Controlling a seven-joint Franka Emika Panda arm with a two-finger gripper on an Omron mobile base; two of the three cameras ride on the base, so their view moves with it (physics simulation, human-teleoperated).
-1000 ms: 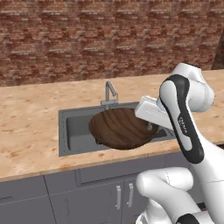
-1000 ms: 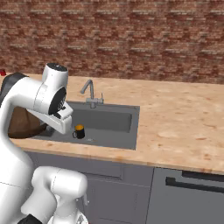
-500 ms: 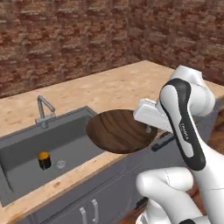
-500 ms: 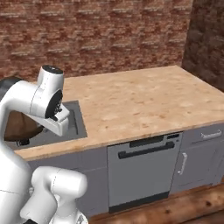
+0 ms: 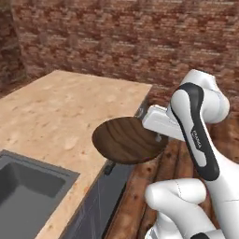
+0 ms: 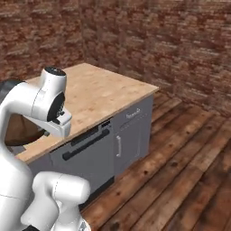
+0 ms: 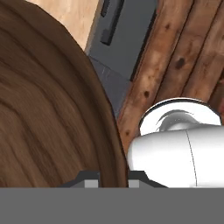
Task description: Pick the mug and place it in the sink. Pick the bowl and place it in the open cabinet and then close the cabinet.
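The wide dark brown wood-grain bowl (image 5: 128, 140) hangs in the air over the counter's front edge, tilted, with my gripper (image 5: 156, 135) shut on its right rim. In the hand view the bowl (image 7: 48, 113) covers the left half, and its rim passes between my fingertips (image 7: 111, 177). In the right base view a part of the bowl (image 6: 20, 131) shows behind my arm. A corner of the dark grey sink (image 5: 28, 186) lies at the lower left, below and left of the bowl. The mug and the cabinet are out of view.
The light wood counter (image 6: 99, 90) ends at the right in grey fronts: a dishwasher panel (image 6: 85, 149) and a small door (image 6: 128, 135). Plank floor (image 6: 180, 171) spreads to the right. A brick wall (image 5: 116, 37) runs behind.
The whole picture has swung as the base turned: sink and counter have slid left, and the floor has come in at the right. The bowl stays in my grip.
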